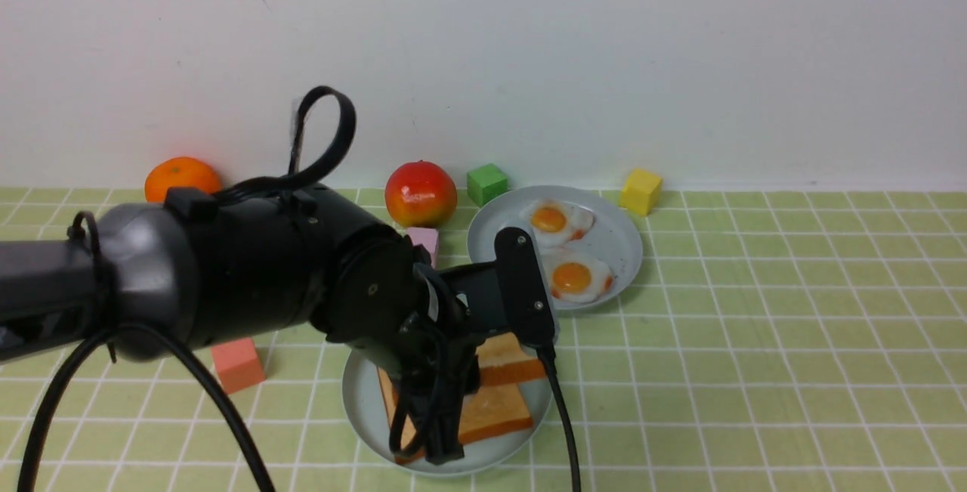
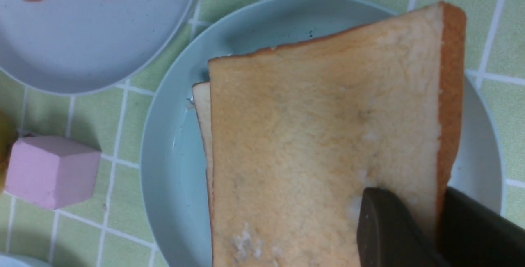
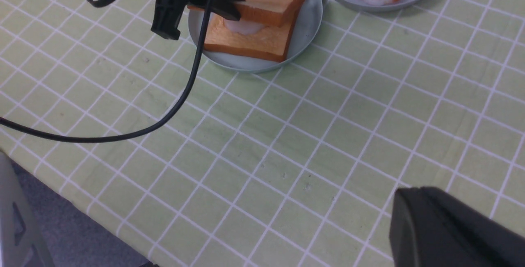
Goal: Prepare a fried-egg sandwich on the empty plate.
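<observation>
Top toast slice (image 2: 320, 135) in left jaws (egg white (image 3: 245, 27) beneath), over plate (image 2: 172, 168).

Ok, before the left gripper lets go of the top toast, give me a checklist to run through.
1. The bottom toast lies on the blue-grey plate: ok.
2. The egg sits on the bottom toast, its white showing between the slices: ok.
3. The left gripper is shut on an edge of the top toast: ok.
4. The top toast is level and squared over the bottom one: not ok, it is tilted and offset.
5. The right gripper is shut and away from the plate: ok.
6. The yolk is centred under the top toast: cannot tell, it is hidden.
</observation>
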Robot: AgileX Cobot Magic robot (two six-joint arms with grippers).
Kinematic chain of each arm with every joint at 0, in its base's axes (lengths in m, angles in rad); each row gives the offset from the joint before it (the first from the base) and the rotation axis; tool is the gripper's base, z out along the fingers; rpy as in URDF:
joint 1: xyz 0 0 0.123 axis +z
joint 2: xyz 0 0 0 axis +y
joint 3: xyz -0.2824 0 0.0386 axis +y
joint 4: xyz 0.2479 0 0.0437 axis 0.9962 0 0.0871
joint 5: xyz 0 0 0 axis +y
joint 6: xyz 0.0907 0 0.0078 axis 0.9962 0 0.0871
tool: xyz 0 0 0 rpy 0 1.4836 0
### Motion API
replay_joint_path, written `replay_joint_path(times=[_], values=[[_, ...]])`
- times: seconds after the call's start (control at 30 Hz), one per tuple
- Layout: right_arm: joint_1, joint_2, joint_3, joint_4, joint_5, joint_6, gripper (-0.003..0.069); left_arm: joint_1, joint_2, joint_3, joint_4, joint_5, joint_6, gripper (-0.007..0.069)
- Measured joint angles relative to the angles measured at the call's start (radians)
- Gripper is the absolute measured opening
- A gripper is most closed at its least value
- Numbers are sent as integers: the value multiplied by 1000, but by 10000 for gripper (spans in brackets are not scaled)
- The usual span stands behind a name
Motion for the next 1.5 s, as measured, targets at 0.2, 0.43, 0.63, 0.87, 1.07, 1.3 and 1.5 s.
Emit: replay_joint_path(times=[0.2,0.43,0.63,0.87,1.07,1.3,1.5], values=[[0,0,0,22,6,0,-3,0,17,0,0,-2,0,131],[0,0,0,34,22,0,2,0,32,0,0,8,0,153],[0,0,0,43,46,0,3,0,35,0,-1,26,0,314],[0,-17,0,46,62,0,5,0,35,0,-1,74,-20,450],[0,-42,0,46,65,0,6,-11,23,-22,-1,146,-106,447],[0,-72,0,24,85,8,6,-111,-213,-87,3,161,-370,148],[0,-130,0,-19,104,53,6,-147,-579,-12,-2,140,-575,-13]])
